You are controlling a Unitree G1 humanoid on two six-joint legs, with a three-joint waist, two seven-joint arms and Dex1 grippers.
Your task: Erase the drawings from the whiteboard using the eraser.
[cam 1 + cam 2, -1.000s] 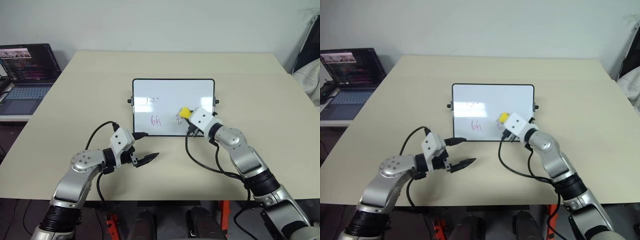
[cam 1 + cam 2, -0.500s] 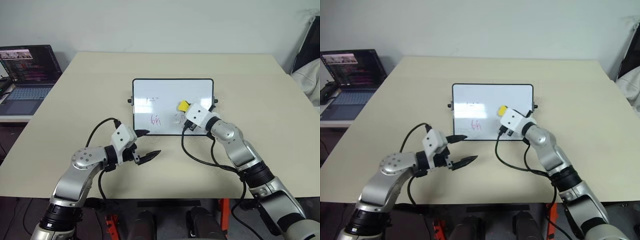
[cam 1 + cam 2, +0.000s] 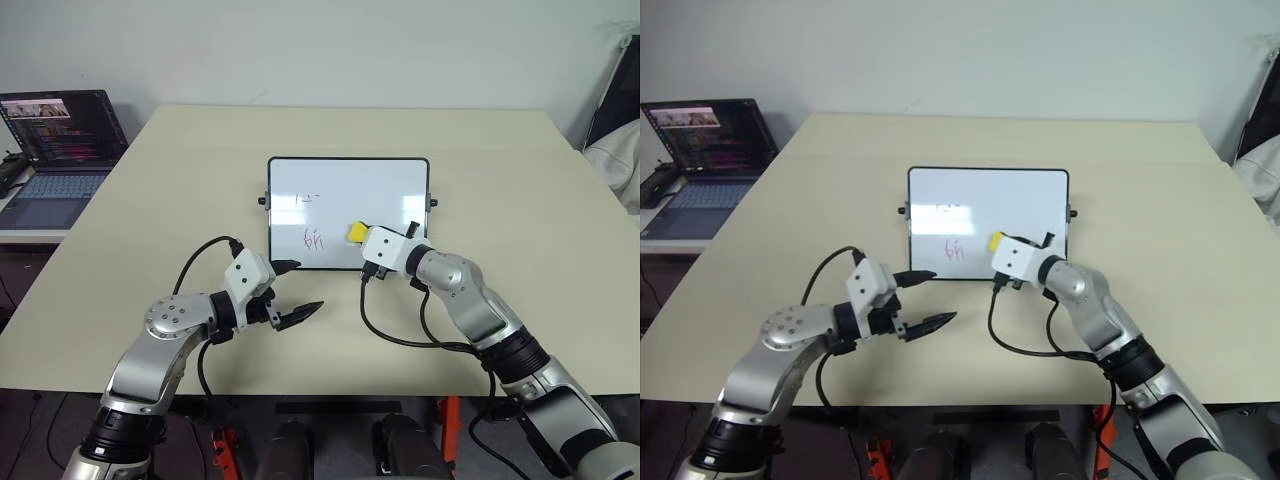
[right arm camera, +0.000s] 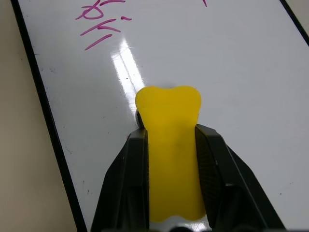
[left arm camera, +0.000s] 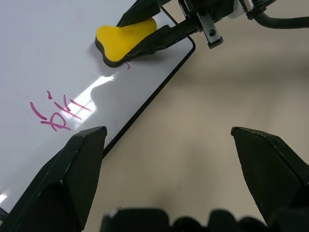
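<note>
— Where's the eraser (image 3: 355, 232) right now?

— Lower centre of the whiteboard (image 3: 347, 190), pressed on the glossy surface. The right tool (image 3: 362, 238) has its two black fingers (image 4: 130, 169) closed on the yellow block's sides, the rounded end sticking out ahead of them.

— And the drawings (image 3: 314, 240)?

— Pink scribbles sit just left of the eraser in the lower row; fainter marks (image 3: 303, 200) lie above them, toward the board's upper left.

— The other arm?

— The left tool (image 3: 291, 290) hangs over the bare counter (image 3: 180, 180) at lower left of the frame, fingers spread wide with nothing between them, its upper tip at the board's near left corner. A laptop (image 3: 55, 150) glows at the far left edge.
</note>
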